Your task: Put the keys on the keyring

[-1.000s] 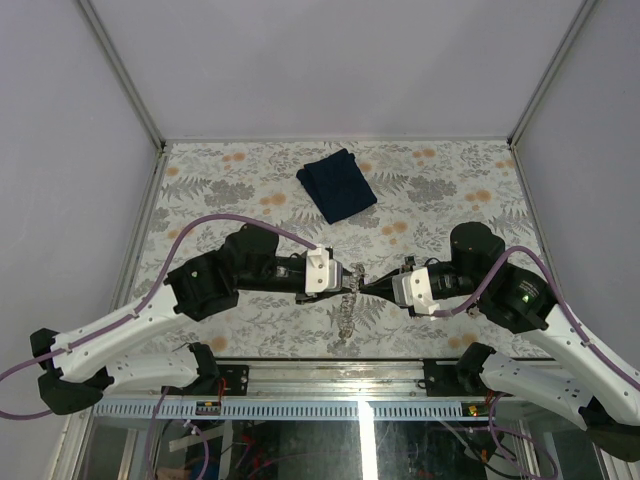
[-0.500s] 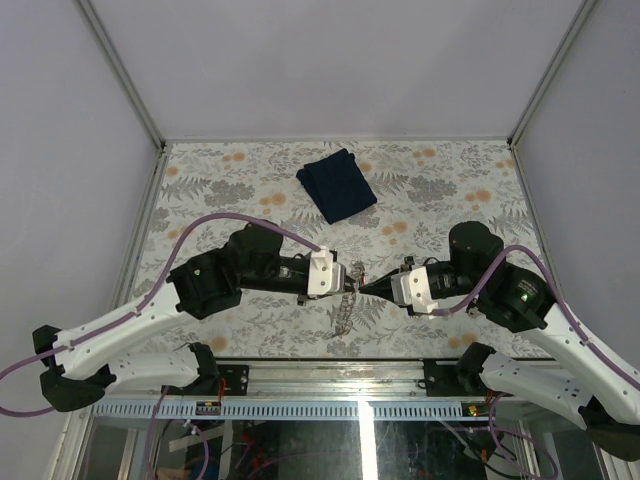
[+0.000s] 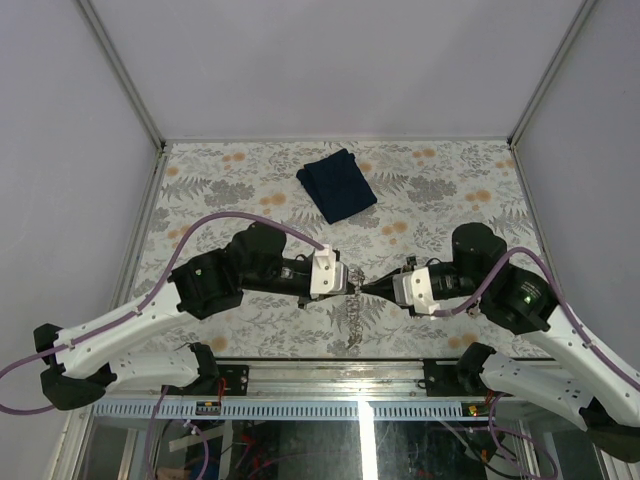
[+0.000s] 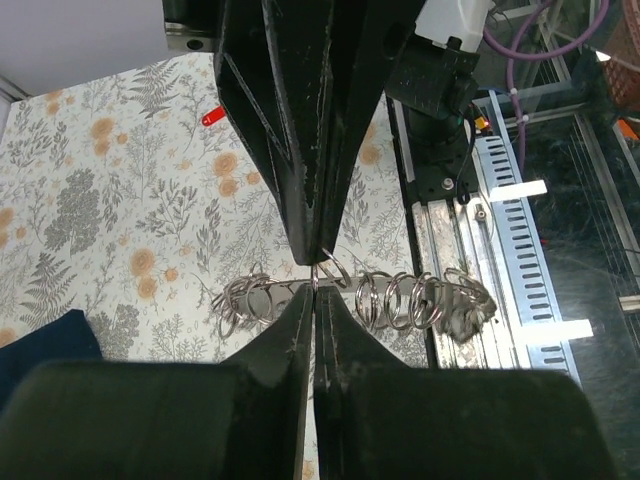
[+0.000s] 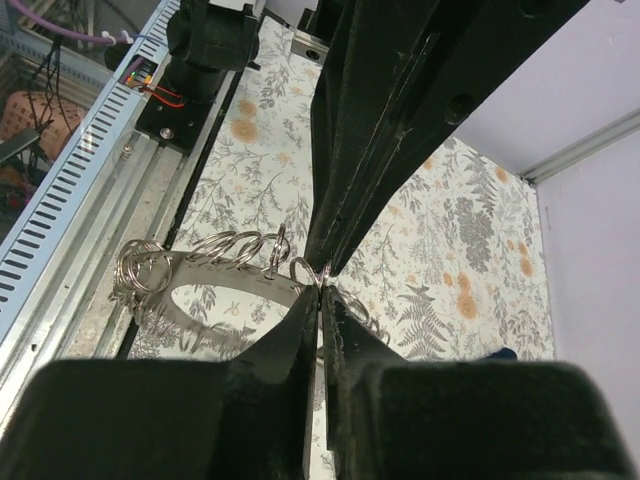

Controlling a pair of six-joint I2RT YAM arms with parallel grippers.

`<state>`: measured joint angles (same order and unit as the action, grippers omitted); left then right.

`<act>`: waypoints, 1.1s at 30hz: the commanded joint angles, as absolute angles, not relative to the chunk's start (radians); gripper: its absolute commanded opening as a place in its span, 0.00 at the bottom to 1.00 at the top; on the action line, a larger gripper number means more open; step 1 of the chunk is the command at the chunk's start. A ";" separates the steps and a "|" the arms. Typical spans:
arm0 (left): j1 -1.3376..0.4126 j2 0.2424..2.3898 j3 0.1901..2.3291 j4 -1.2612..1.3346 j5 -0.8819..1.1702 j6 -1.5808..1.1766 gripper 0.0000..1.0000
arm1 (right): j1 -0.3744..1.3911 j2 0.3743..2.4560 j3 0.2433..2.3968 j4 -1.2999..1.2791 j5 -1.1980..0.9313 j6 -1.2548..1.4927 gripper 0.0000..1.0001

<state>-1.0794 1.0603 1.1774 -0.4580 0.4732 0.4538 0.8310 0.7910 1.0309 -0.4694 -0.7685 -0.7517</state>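
Two arms reach inward from the lower corners of the top view and meet tip to tip just below frame centre. The left arm [image 3: 215, 280] bends up from its base and then lies nearly level, its wrist pointing to the right. The right arm [image 3: 500, 290] mirrors it, its wrist pointing to the left and slightly downward.

Left jaws: pressed together, with only a thin seam between them in the left wrist view. They pinch a wire loop of the keyring [image 4: 400, 298] at their tips. Right jaws: likewise closed, seen in the right wrist view as a narrow vertical seam, and they nip a loop at the same meeting point.

From above, the keyring [image 3: 349, 318] trails from the joined tips toward the lower edge of the worktop [image 3: 250, 190]. It is a string of silvery, interlinked wire rings, bright against the floral pattern. In the right wrist view the keyring [image 5: 225, 248] runs left from the tips and ends in a small cluster of rings over the metal rail.

A small red object [image 4: 210, 118], too small to identify, lies on the worktop at upper left of the left wrist view. A dark blue cloth [image 3: 337, 185] lies well apart, above centre in the top view.
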 commanded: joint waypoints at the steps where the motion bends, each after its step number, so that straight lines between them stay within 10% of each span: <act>1: -1.084 1.062 1.204 -0.408 0.377 0.371 0.00 | 0.837 0.746 1.045 -0.390 -0.766 -0.738 0.12; 17: -1.083 0.943 1.033 -0.154 0.359 0.303 0.00 | 0.837 0.672 0.935 -0.185 -0.651 -0.339 0.43; 33: -1.082 0.875 0.967 -0.049 0.493 0.212 0.00 | 0.837 0.629 0.787 0.150 -0.703 -0.123 0.35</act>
<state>-1.0801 0.8925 0.9684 -0.1719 0.4492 0.2401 0.8314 0.6487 0.7872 0.0364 -0.6746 -0.1745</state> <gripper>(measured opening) 0.011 0.348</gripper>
